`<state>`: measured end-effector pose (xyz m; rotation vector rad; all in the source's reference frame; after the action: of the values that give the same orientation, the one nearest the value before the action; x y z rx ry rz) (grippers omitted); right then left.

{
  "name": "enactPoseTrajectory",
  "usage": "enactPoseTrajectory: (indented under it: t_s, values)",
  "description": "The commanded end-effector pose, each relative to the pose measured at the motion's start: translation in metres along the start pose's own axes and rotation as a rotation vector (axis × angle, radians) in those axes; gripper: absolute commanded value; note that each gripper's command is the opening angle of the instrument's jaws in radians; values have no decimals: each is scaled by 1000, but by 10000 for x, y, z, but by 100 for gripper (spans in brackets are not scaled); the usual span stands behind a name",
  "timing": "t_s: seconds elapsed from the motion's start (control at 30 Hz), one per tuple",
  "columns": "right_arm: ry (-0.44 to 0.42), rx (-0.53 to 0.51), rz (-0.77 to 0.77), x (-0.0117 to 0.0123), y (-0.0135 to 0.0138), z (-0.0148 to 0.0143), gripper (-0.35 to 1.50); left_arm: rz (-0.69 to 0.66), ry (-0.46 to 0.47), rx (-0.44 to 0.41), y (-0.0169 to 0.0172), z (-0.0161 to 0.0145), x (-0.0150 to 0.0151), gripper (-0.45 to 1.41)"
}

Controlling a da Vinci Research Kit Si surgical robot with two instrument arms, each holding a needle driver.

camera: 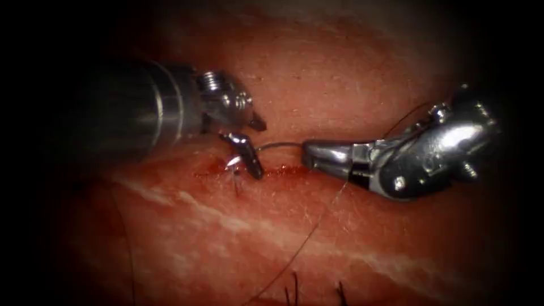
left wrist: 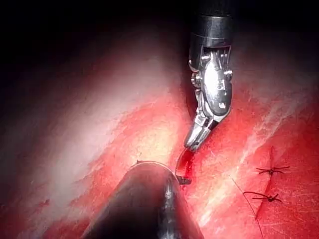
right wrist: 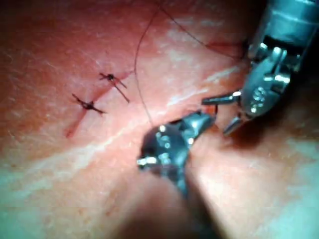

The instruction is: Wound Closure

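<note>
The cut (camera: 283, 169) runs across the tissue (camera: 317, 73), with red fluid (camera: 218, 165) at its left end. My right tool (camera: 309, 156) comes in from the right, jaws shut on the curved needle (camera: 279, 145) near its rear end. The needle arcs left toward the cut's left end; whether its tip is in the tissue I cannot tell. My left tool (camera: 260, 150) stands open there, one jaw above the needle's far end and one pressed down at the cut, holding nothing. Seen from the left wrist, the right tool (left wrist: 193, 143) holds the needle (left wrist: 178, 164) over the red fluid. The right wrist view has the left tool (right wrist: 223, 113) open beside the right tool (right wrist: 207, 119).
Dark thread (camera: 306, 238) trails from the right tool down across the tissue toward the front. Two finished stitches (right wrist: 112, 78) (right wrist: 87, 104) lie on a separate, closed cut, also visible as knots (left wrist: 271, 171) (left wrist: 266, 197). Cut thread ends (camera: 294, 286) stick up at the front edge.
</note>
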<state>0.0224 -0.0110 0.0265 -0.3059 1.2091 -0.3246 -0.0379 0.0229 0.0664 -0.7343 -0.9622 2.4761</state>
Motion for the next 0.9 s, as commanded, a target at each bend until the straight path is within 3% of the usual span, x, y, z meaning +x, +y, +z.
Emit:
enactPoseTrajectory:
  t_s: [0.03,0.2,0.27,0.5,0.53,0.57,0.6,0.83,0.9]
  values:
    - [2,3,-3,1,-11,5,-35,2,-1,-3,-3,10,1,7]
    - [3,2,-3,4,-11,7,-35,0,-1,-20,-6,11,-4,-20]
    - [4,-1,-3,5,-11,8,-35,-8,-2,-35,-8,11,-5,-45]
    - [3,-2,56,6,-12,10,-35,-4,62,-81,-14,11,0,-45]
    - [4,-2,91,6,-13,11,0,-1,82,-86,-14,12,1,-45]
    - [13,-18,184,6,-14,11,51,-5,107,-95,-14,12,1,-45]
    - [19,-41,243,5,-14,12,64,-8,126,-102,-15,12,1,-45]
    - [-63,-104,386,-4,-18,10,83,-22,274,-81,-11,15,-5,-45]
    - [-100,-173,461,-9,-18,7,103,-47,336,-46,-7,20,-11,-45]
